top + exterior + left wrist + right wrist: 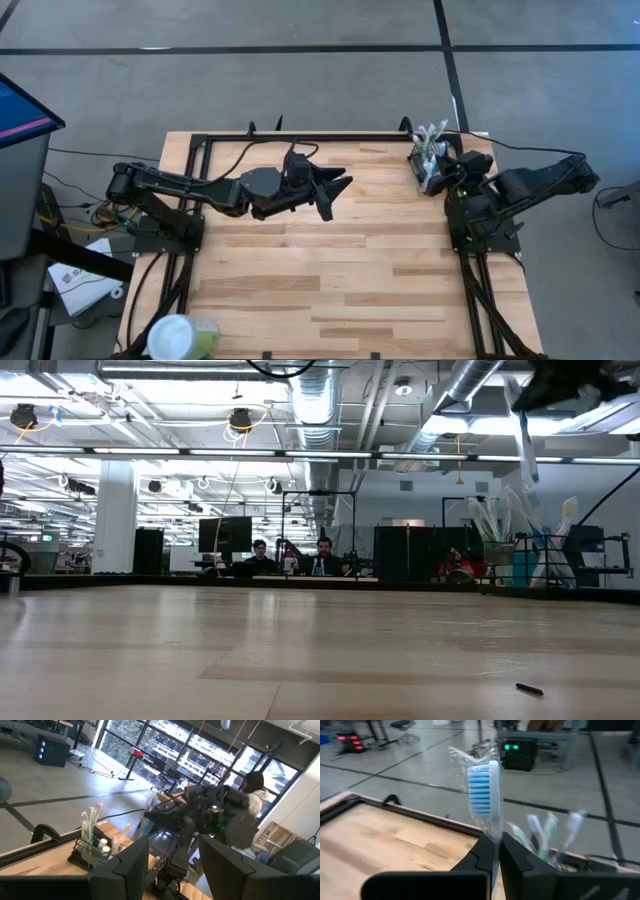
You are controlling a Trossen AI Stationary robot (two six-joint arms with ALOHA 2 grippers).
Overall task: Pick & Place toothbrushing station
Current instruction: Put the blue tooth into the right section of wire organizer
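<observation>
Toothbrushing station (428,165) at table's (330,270) far-right edge, seemingly beside right claw (447,172).

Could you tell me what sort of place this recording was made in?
Probably an open-plan robotics lab or workshop: exposed silver ceiling ducts and strip lights overhead, people seated at dark monitors in the background, and a butcher-block wooden table with two dark robot arms mounted on black frames.

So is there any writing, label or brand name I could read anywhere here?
None can be read.
Toothbrush in the right gripper: clear wrapper, no print visible.
Toothbrushing station: no legible label.
Pale-green cup: plain lid.
Papers on the floor: marks too small to read.
</observation>
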